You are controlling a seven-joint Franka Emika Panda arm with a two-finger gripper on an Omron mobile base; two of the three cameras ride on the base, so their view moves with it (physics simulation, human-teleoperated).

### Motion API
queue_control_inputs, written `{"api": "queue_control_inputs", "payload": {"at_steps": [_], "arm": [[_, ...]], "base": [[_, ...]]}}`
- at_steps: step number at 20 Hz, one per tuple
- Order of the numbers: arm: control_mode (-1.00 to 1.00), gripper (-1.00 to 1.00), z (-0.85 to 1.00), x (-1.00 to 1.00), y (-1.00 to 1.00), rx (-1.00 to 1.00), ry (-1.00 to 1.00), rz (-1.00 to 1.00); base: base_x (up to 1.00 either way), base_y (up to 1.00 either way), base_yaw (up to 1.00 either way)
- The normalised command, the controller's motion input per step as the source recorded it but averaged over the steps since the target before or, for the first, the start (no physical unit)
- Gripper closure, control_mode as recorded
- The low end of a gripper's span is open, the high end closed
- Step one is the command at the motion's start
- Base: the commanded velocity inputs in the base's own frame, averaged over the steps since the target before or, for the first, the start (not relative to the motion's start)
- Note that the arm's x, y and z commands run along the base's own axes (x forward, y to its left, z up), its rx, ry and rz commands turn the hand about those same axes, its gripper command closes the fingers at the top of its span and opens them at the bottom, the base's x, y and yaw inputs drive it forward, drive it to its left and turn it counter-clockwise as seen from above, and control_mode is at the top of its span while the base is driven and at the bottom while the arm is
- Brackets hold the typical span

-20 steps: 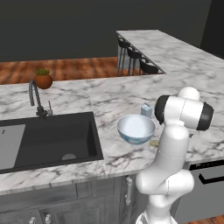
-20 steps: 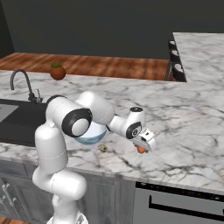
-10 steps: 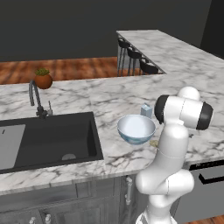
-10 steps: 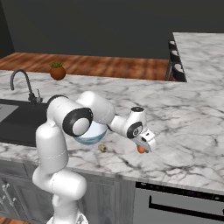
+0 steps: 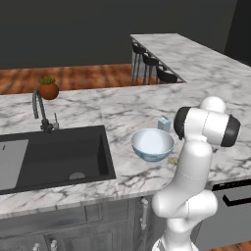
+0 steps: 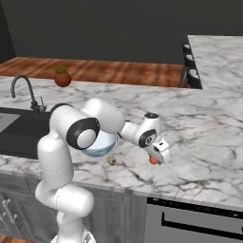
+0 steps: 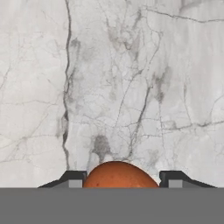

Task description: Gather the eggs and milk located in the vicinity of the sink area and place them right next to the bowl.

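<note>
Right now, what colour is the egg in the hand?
Orange-brown egg, clearest in the hand view.

The gripper point(image 6: 154, 159) has closed its jaws on an orange-brown egg point(image 7: 119, 175) above the counter point(image 6: 204, 137).

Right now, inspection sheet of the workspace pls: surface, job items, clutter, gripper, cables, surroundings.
Surface: marble counter, black sink set into it, faucet behind.
Job's things: bowl on the counter; milk just behind it; tan egg in front of the bowl.
Clutter: potted plant at the counter's back edge.
Grippers: gripper low over the counter right of the bowl, closed on a brown egg.
Cables: nothing seen.
Surroundings: bar stools, wood floor.
</note>
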Motion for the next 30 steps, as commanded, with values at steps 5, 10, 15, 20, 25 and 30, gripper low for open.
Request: {"api": "queue_control_inputs", "payload": {"at_steps": [5,10,15,20,25,30], "arm": [[-1.0,1.0,0.11,0.0,0.1,0.02,0.0,-0.07],[-1.0,1.0,0.0,0.0,0.36,0.05,-0.03,-0.14],[-1.0,1.0,0.0,0.0,0.51,0.04,-0.08,-0.22],[-1.0,1.0,0.0,0.04,0.3,0.09,-0.01,-0.21],[-1.0,1.0,0.0,0.13,0.0,0.19,0.0,-0.17],[-1.0,1.0,0.0,0.19,0.0,0.18,0.0,-0.17]], "base": [[0.0,0.0,0.0],[0.0,0.0,0.0],[0.0,0.0,0.0],[0.0,0.0,0.0],[0.0,0.0,0.0],[0.0,0.0,0.0]]}}
